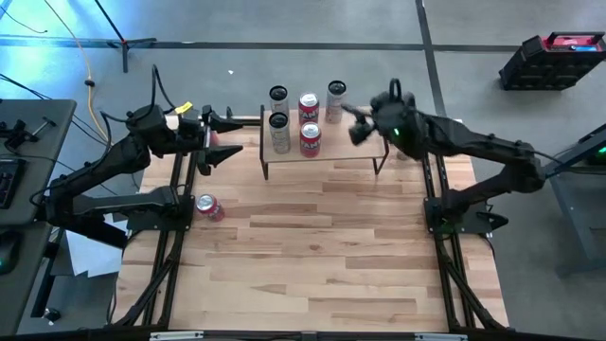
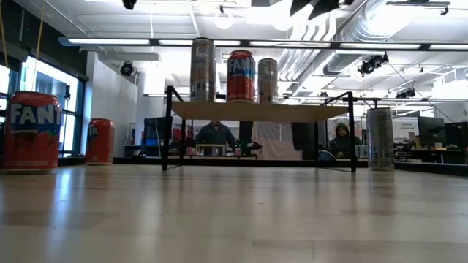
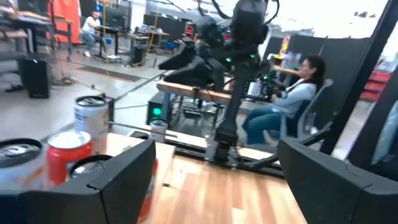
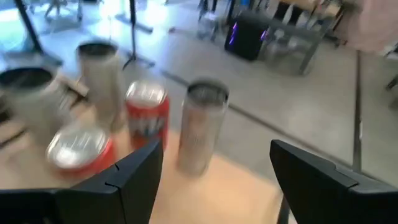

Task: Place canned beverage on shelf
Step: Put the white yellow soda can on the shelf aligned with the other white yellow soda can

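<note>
The shelf (image 1: 327,156), a light plank on thin black legs, stands on the far part of the table. Several cans stand upright on its top: silver ones (image 1: 278,131) (image 1: 335,99) and red ones (image 1: 310,139) (image 1: 309,104). My right gripper (image 1: 355,123) hangs open and empty over the shelf's right end. In its wrist view the fingers (image 4: 214,180) stand short of a silver can (image 4: 202,127). My left gripper (image 1: 222,137) waits open and empty to the left of the shelf, pointing level toward it (image 3: 214,180).
A red Fanta can (image 1: 208,206) (image 2: 29,131) stands on the table at the left. In the low view a second red can (image 2: 100,141) stands farther back, and a silver can (image 2: 380,139) stands right of the shelf. People sit beyond the table (image 3: 292,99).
</note>
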`<state>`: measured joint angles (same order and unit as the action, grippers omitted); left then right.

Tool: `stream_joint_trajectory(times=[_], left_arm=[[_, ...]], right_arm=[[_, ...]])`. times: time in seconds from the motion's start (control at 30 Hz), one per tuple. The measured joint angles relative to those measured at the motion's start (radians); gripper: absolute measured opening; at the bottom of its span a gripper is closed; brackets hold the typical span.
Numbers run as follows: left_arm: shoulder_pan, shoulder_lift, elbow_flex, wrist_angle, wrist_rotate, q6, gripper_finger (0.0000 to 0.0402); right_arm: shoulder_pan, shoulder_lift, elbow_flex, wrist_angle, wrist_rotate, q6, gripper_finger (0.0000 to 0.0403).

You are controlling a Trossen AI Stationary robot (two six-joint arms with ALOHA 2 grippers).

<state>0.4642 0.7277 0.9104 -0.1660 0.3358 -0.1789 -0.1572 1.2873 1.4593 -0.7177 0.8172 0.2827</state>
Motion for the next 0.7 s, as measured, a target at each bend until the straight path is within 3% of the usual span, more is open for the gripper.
stream_joint_trajectory(times=[0.17, 0.33, 0.37, 0.5, 0.7], left_arm=[[-0.067, 0.008, 0.000, 0.001, 0.003, -0.021, 0.0328], [-0.150, 0.027, 0.000, -0.002, -0.008, 0.038, 0.0328], [-0.162, 0.028, 0.000, -0.005, -0.016, 0.042, 0.0328], [-0.205, 0.036, 0.000, -0.032, -0.032, 0.041, 0.0328], [-0.339, 0.030, -0.124, 0.035, -0.033, -0.026, 0.0328]], right_arm=[[0.134, -0.024, 0.000, -0.368, 0.063, 0.280, 0.0282], [0.212, -0.024, -0.001, -0.841, 0.149, 0.707, 0.0282], [0.220, -0.027, -0.007, -0.863, 0.170, 0.778, 0.0282], [0.220, -0.089, -0.102, -0.743, 0.218, 0.774, 0.0282], [0.223, -0.149, -0.367, -0.816, 0.221, 1.107, 0.0282]])
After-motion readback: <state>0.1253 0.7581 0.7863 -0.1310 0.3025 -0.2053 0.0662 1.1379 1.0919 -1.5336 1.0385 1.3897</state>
